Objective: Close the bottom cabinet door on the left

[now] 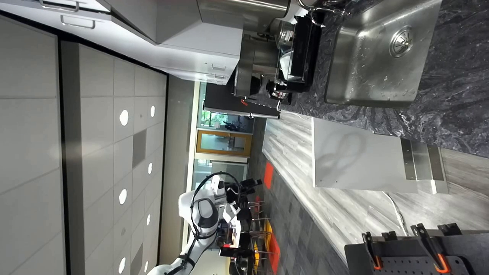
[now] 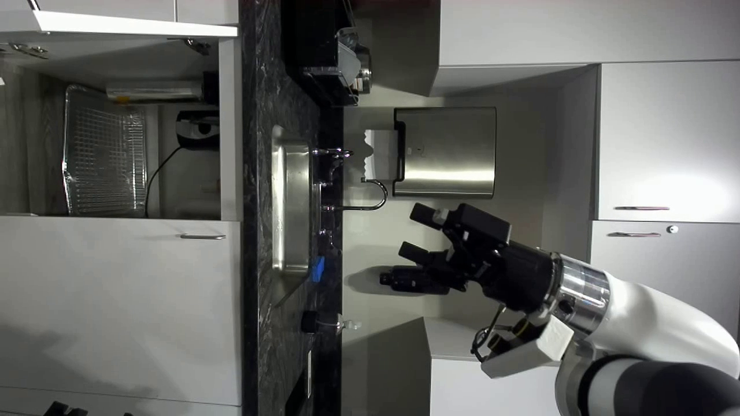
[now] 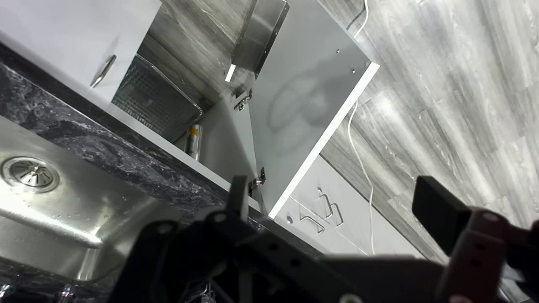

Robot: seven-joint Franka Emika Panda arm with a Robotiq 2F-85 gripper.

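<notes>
Wrist view: gripper [image 3: 339, 200] spread, empty; bottom cabinet door [image 3: 307, 97], at its 12 o'clock, best pushed from outside, far from the hinges [image 3: 243, 100].

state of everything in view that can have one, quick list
Bottom cabinet door on the left: open, swung out from its cabinet
Bottom cabinet door on the right: shut
Gripper: open, nothing between its fingers
Upper cabinet doors: appear shut
Sink: wet, droplets on its bottom
Paper towel: hanging out of the dispenser
</notes>
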